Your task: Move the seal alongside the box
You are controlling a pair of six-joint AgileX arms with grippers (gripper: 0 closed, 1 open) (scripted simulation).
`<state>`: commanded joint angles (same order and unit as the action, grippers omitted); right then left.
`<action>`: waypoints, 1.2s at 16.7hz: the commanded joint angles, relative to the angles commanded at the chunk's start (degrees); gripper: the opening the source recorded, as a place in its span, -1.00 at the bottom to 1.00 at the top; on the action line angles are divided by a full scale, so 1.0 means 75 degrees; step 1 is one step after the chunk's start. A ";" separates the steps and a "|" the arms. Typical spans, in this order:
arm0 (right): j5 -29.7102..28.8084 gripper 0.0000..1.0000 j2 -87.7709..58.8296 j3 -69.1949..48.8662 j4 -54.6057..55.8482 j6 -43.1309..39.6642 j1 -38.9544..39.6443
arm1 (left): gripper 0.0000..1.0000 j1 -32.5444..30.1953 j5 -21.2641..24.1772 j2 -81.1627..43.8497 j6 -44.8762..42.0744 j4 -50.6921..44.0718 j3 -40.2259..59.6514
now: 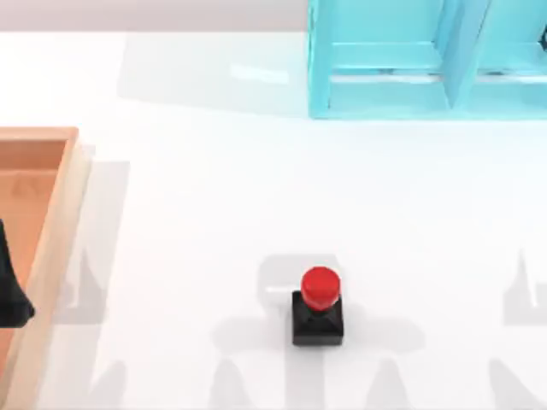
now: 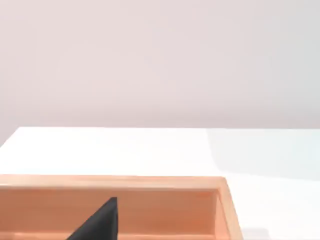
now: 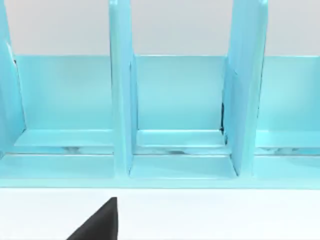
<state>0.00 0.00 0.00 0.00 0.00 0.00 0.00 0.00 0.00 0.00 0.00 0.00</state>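
Observation:
The seal (image 1: 318,307), a black square block with a glossy red knob, stands upright on the white table at the lower middle of the top view. The box (image 1: 53,231), orange-brown wood with a lighter tan rim, lies at the table's left edge; its far wall and corner appear in the left wrist view (image 2: 150,182). A dark part of my left gripper (image 1: 10,295) hangs over the box's inside, far left of the seal, and a black piece of it (image 2: 100,222) rises in front of the box wall. A black piece of my right gripper (image 3: 100,222) faces the blue shelf.
A light blue shelf unit (image 1: 427,60) with compartments stands at the back right, its dividers (image 3: 122,100) close before the right wrist camera. White table lies between the seal and the box rim.

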 joint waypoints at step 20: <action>0.0000 1.00 0.0000 0.0000 0.0000 0.0000 0.0000 | 1.00 -0.1743 -0.0718 -0.8569 0.3957 -0.5218 0.6549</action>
<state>0.00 0.00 0.00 0.00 0.00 0.00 -13.07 -5.39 -64.27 29.68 -39.14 49.12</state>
